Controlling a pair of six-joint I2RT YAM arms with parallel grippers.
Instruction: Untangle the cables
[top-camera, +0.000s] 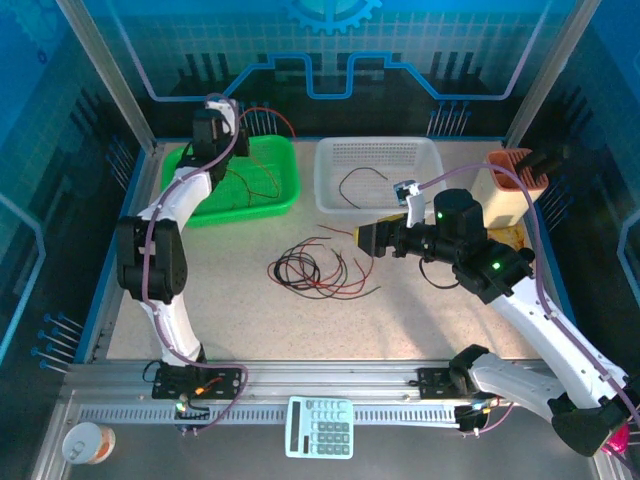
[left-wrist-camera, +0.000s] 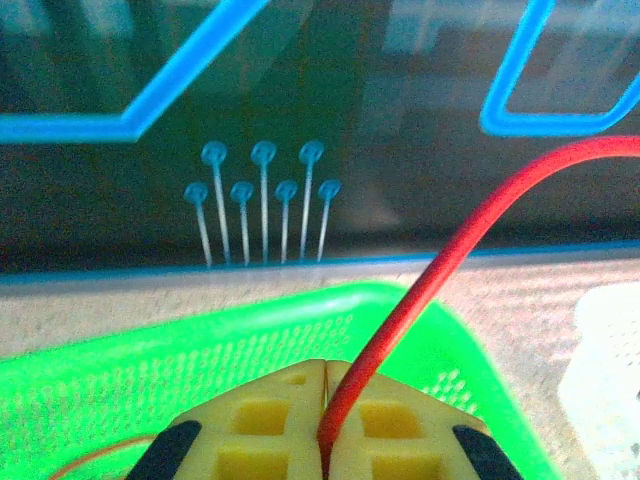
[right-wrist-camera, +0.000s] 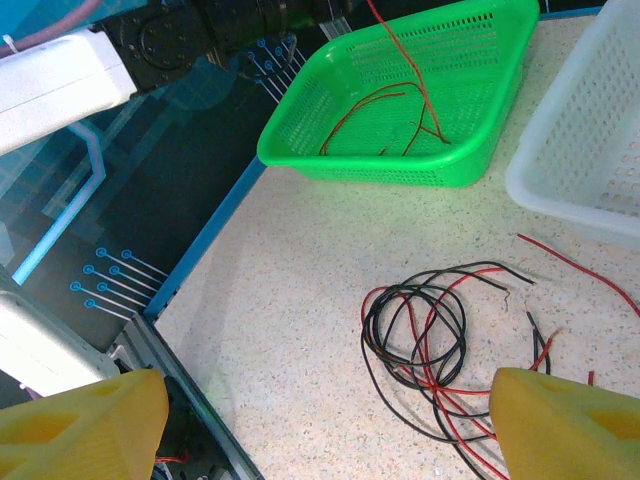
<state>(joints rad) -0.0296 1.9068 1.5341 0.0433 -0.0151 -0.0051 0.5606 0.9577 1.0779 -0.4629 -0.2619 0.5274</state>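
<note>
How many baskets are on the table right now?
2. The green basket sits at the far left; the white basket is beside it, to its right. An orange container at the far right edge is too unclear to count.

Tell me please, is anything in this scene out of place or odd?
The calculator on the near rail has no link to the cable work. On the table, red and black cables lie tangled in one loose heap.

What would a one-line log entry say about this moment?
left claw: shut on red cable, over green basket | right claw: open, above tangled cables on table
</note>
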